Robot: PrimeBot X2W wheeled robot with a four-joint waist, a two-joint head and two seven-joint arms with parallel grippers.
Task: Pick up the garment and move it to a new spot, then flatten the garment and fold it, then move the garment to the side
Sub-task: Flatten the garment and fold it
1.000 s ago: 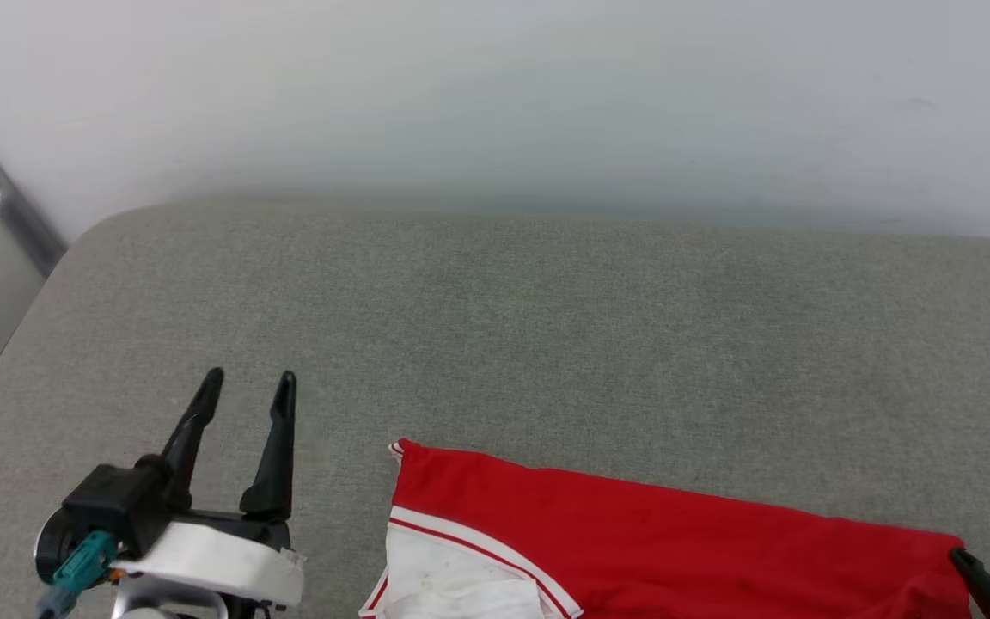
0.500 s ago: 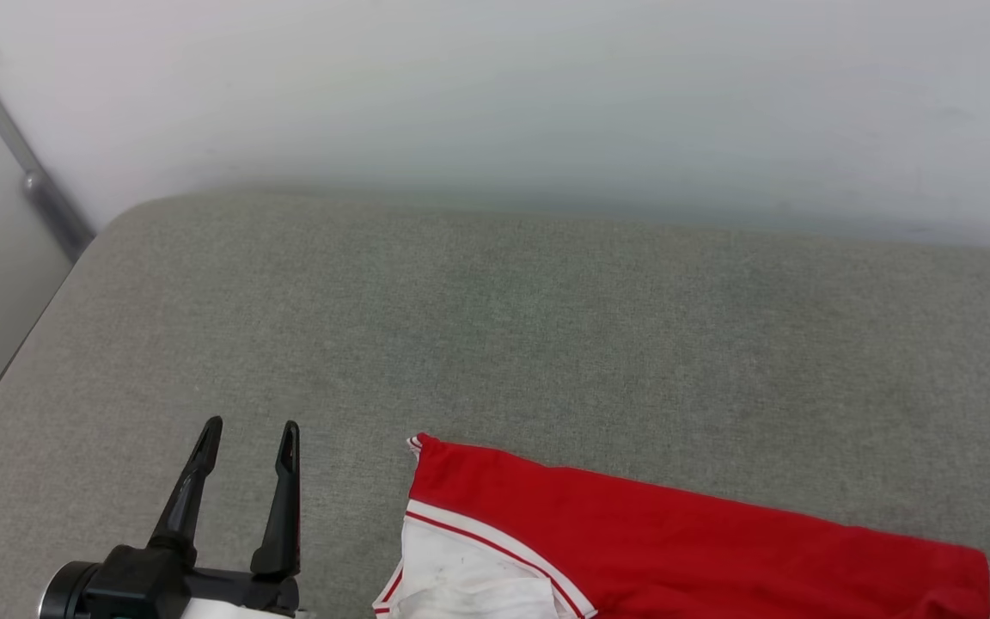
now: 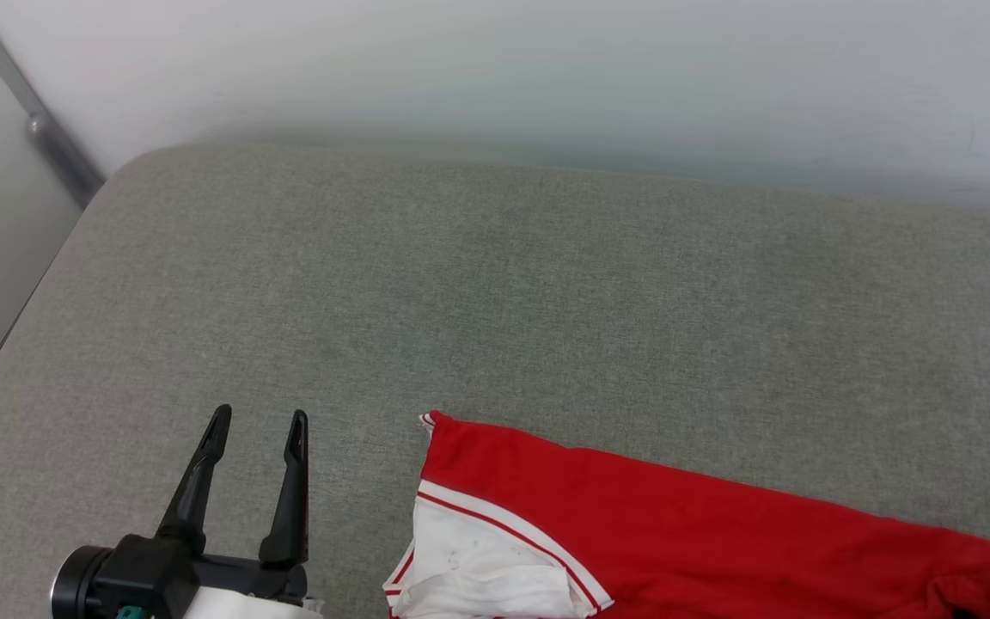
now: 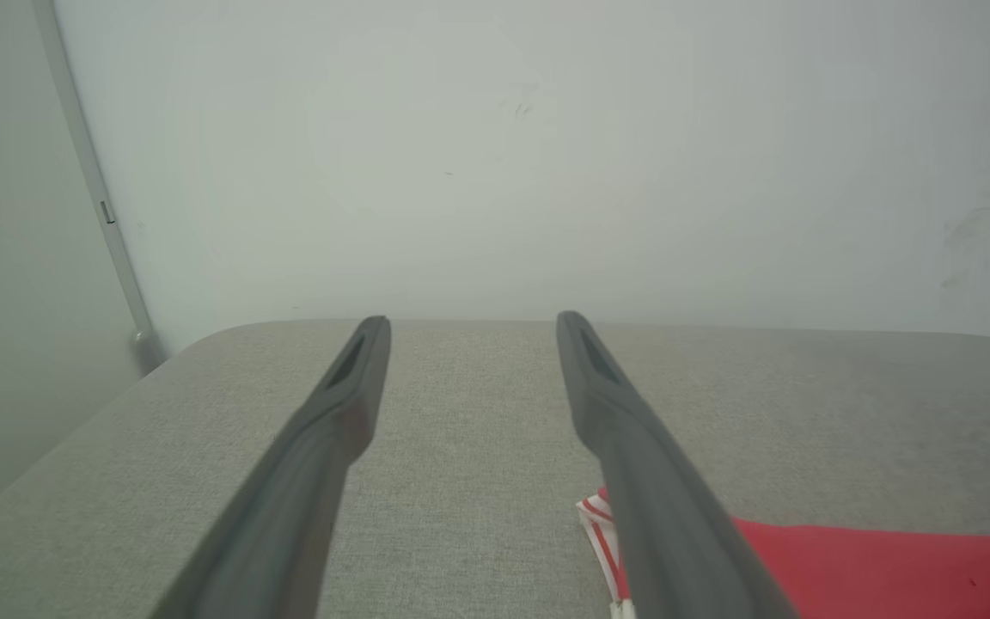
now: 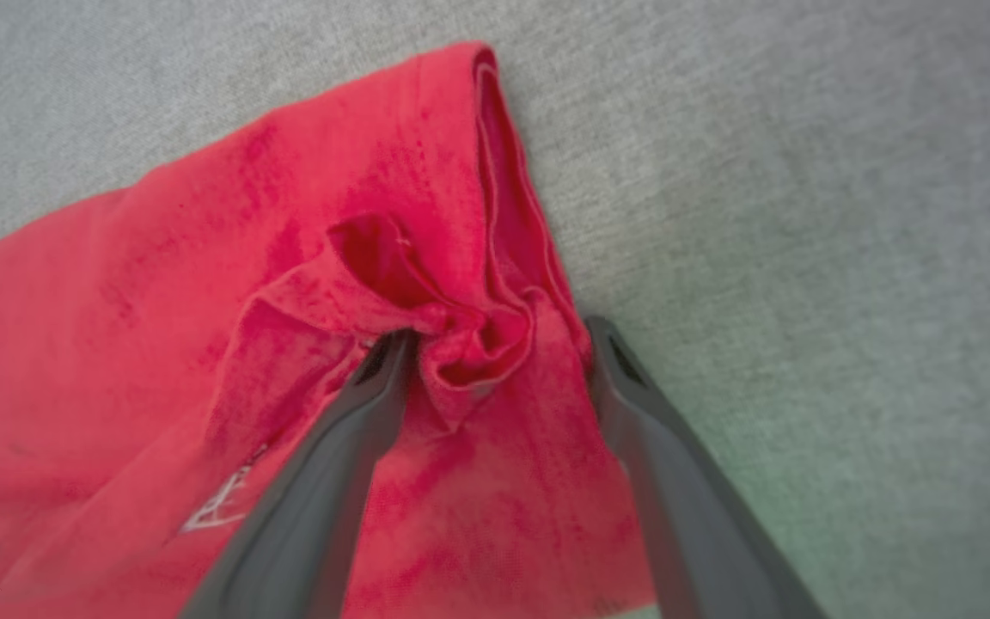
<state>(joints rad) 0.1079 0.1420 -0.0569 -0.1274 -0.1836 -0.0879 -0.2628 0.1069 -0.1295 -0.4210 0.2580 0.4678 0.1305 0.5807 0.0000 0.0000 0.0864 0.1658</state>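
The garment (image 3: 675, 533), red with a white sleeve and red-white trim, lies on the grey cushion (image 3: 546, 284) along the head view's bottom edge. Its near right corner is bunched into a crumple. My left gripper (image 3: 260, 415) hovers open to the left of the garment, apart from it and with nothing between its fingers. In the left wrist view the left gripper (image 4: 472, 321) points at the wall, with the garment (image 4: 873, 567) by its right finger. My right gripper (image 5: 499, 334) stands open astride the crumpled corner of the garment (image 5: 203, 301), its fingers wide apart on the cloth.
A pale wall (image 3: 495, 69) rises right behind the cushion. A grey metal strip (image 3: 39, 129) runs down at the far left, beside the cushion's rounded left edge. Bare cushion stretches beyond the garment up to the wall.
The head camera has shifted, so the whole picture moved. My left gripper drew back a little toward me. The right fingertips left the head view's lower right corner, where the garment's corner now looks bunched.
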